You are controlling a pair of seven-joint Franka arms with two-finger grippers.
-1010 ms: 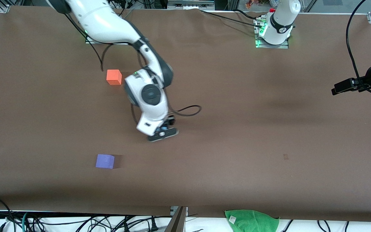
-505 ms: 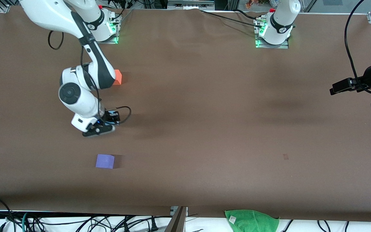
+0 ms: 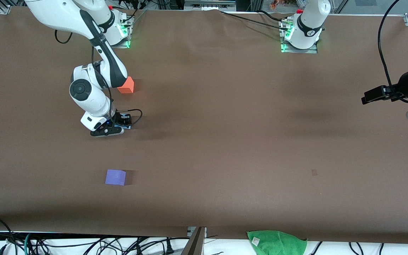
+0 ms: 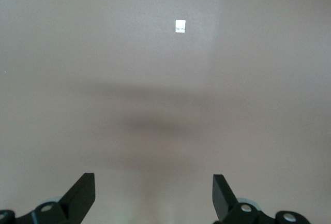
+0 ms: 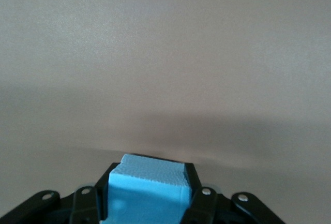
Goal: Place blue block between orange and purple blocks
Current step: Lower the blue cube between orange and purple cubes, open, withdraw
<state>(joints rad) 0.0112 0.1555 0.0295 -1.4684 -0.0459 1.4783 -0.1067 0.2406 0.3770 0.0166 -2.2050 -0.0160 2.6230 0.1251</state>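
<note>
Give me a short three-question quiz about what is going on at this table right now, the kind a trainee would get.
1. True or false: the left gripper is shut on a block.
2. Which gripper has the blue block? A) the left gripper B) the right gripper C) neither
3. Fill in: the purple block lies ____ to the front camera than the orange block.

Key
1. False. Its fingers stand apart over bare table, and the left arm waits at its own end of the table.
2. B. The right wrist view shows the cube clamped between its fingers, over the stretch between the other two blocks.
3. nearer
</note>
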